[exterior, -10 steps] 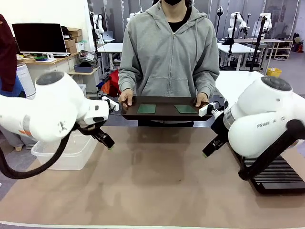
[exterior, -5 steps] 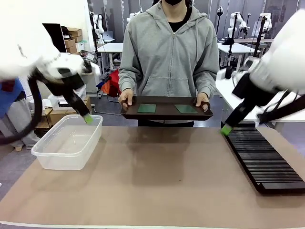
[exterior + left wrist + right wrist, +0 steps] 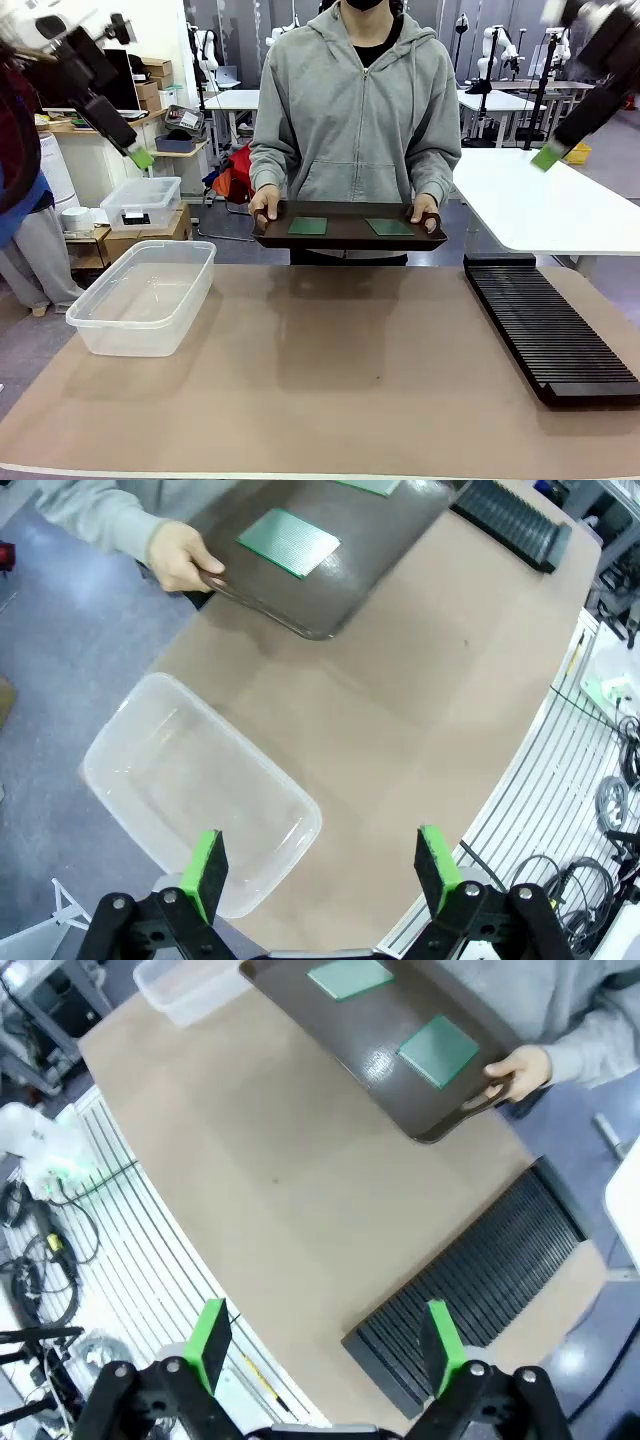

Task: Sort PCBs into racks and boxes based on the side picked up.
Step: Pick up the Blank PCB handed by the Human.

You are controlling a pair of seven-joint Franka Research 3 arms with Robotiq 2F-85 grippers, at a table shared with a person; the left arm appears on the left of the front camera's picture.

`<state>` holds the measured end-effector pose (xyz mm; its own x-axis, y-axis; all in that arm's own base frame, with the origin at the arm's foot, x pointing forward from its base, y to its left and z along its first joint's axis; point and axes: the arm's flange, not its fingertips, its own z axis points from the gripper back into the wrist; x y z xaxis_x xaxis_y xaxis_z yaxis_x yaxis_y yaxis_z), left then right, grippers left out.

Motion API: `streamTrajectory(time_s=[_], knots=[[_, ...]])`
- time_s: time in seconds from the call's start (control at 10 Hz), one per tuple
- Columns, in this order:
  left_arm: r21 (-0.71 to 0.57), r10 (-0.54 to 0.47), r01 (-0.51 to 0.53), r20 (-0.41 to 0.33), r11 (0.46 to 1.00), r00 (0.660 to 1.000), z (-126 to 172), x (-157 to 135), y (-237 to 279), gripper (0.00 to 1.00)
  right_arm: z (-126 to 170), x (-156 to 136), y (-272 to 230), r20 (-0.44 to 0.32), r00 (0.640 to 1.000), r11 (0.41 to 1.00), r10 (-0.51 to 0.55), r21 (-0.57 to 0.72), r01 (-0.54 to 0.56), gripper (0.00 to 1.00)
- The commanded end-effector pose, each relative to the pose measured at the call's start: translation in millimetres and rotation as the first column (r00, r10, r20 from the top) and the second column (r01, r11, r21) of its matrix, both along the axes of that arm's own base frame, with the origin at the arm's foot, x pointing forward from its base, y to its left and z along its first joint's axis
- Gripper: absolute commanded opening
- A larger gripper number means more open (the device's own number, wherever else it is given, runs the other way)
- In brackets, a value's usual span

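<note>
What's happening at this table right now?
A person holds a brown tray with both PCBs lying flat on it, at the far edge of the table. The left gripper and right gripper hang high above, open and empty. No PCB is in the tub or the rack yet.

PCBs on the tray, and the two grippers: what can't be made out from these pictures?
- PCBs: front view, too small and edge-on to tell which face is up.
- One PCB: left wrist view, cut off by the top edge.
- Left gripper, right gripper: front view, motion blur hides the gap between the fingers.
- Box: right wrist view, cut off by the top edge.
</note>
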<state>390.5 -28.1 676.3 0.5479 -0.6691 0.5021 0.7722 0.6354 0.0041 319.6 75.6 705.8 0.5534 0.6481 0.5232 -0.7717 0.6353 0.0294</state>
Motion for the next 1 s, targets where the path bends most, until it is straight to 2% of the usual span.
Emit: streamTrajectory(time_s=[0.0,0.1,0.2,0.8,0.9], knots=[[-0.013,0.077,-0.077,0.062,0.997,0.995,-3.3,-0.9,9.3,1.00,5.5,1.9,-25.6,0.035,0.999,0.992,0.022,0.124,-0.026,1.00],[0.018,0.150,-0.154,0.157,0.988,0.976,-6.0,-10.0,5.2,1.00,-3.3,0.4,-25.1,0.056,0.998,0.989,0.018,0.149,-0.026,1.00],[-0.004,0.033,-0.033,0.027,0.999,0.999,5.4,0.8,8.8,1.00,13.5,-0.5,-19.2,0.025,1.000,0.998,-0.008,0.056,0.007,1.00],[0.011,0.052,-0.052,0.035,0.999,0.998,1.5,-0.8,6.7,1.00,13.9,-0.5,-16.0,0.035,0.999,0.998,-0.008,0.060,0.006,1.00],[0.014,-0.005,0.005,-0.009,1.000,1.000,20.1,-0.6,11.3,1.00,33.5,-1.8,-21.2,0.012,0.998,0.997,0.060,0.048,-0.061,1.00]])
